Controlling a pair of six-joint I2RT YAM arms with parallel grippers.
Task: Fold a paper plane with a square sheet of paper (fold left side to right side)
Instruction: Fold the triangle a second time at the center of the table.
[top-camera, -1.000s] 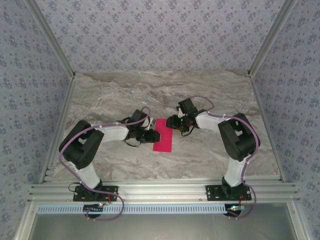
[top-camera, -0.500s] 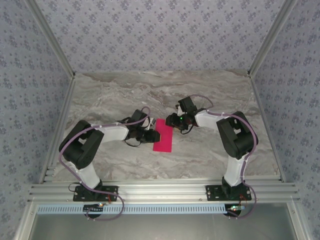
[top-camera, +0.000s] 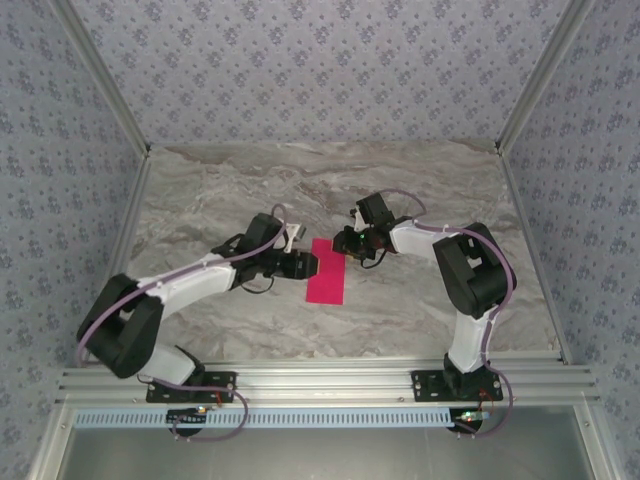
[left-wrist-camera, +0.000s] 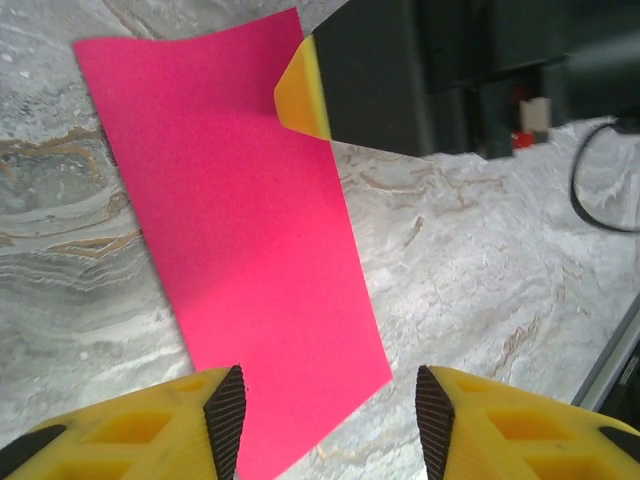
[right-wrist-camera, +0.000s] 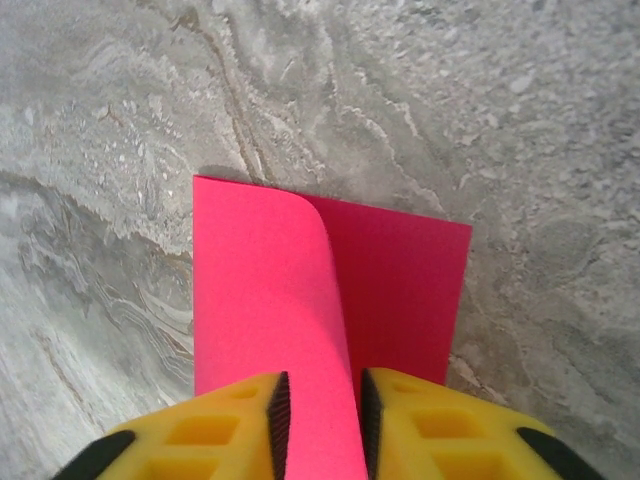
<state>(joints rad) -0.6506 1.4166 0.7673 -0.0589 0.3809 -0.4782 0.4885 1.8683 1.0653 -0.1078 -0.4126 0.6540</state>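
Top external view: left arm stretched low toward centre, left pincer spread at left edge of folded square sheet of paper. Right arm bent inward, right pincer closing on sheet's curled upper layer at far corner. Sheet lies mid-worktop, grey marble pattern. Floral-papered walls around.

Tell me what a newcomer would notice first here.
The bright magenta-pink folded sheet of paper stands out, a narrow rectangle at the middle of the grey marbled table. The right claw sits at its far end with a lifted, curling layer between its fingers, while the left claw stands open at its left edge.
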